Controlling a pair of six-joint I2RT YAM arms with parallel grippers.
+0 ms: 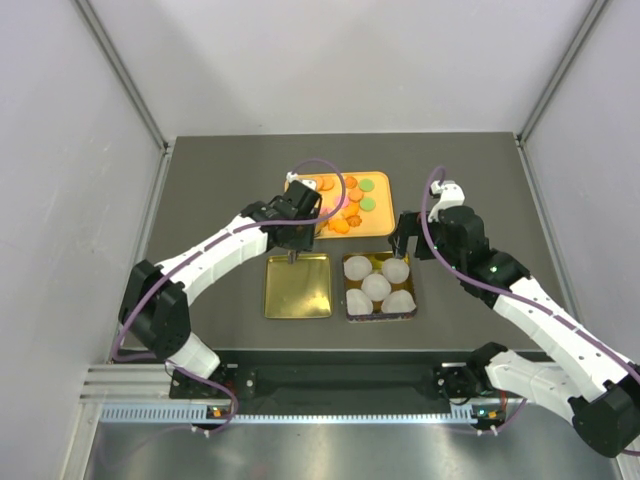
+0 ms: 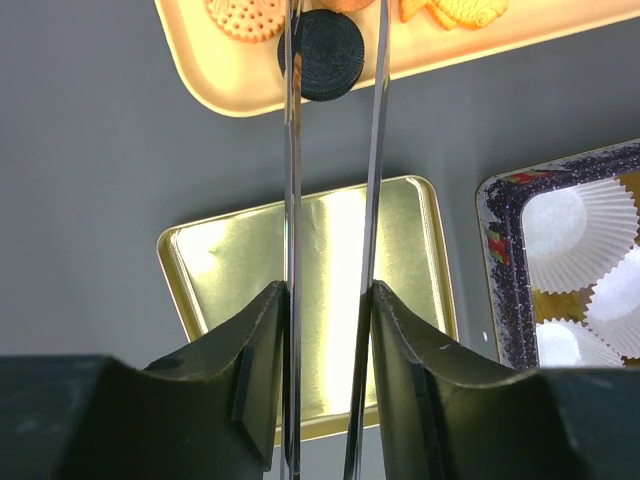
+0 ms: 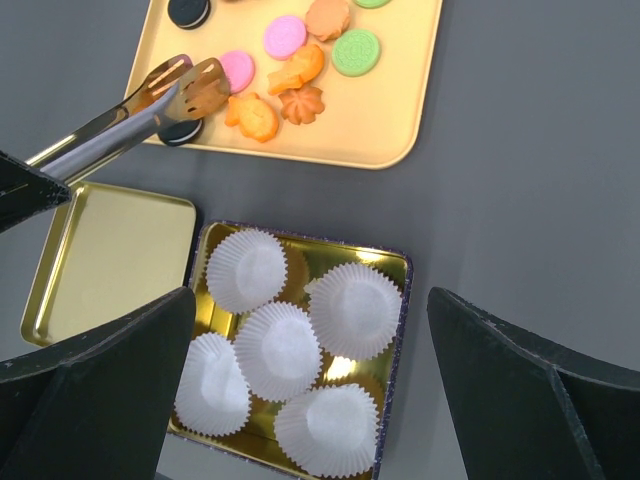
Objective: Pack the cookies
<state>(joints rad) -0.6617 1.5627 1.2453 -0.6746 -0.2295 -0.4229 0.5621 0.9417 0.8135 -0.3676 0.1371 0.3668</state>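
The cookies (image 1: 345, 205) lie on an orange tray (image 1: 379, 226) at the back: orange, pink, green and black ones, also in the right wrist view (image 3: 298, 68). My left gripper (image 1: 292, 245) is shut on metal tongs (image 2: 291, 150), seen too in the right wrist view (image 3: 110, 125). The tong tips stand apart over a black cookie (image 2: 322, 55) at the tray's near left corner. In the left wrist view that gripper (image 2: 330, 295) hangs over a gold lid (image 2: 215, 270). My right gripper (image 3: 310, 300) is open and empty above a tin (image 3: 402, 300) holding several white paper cups (image 3: 275, 345).
The gold lid (image 1: 298, 287) lies left of the tin (image 1: 348, 302) on the dark table, both in front of the tray. My right gripper (image 1: 403, 243) hovers at the tin's far right corner. Grey walls stand on three sides.
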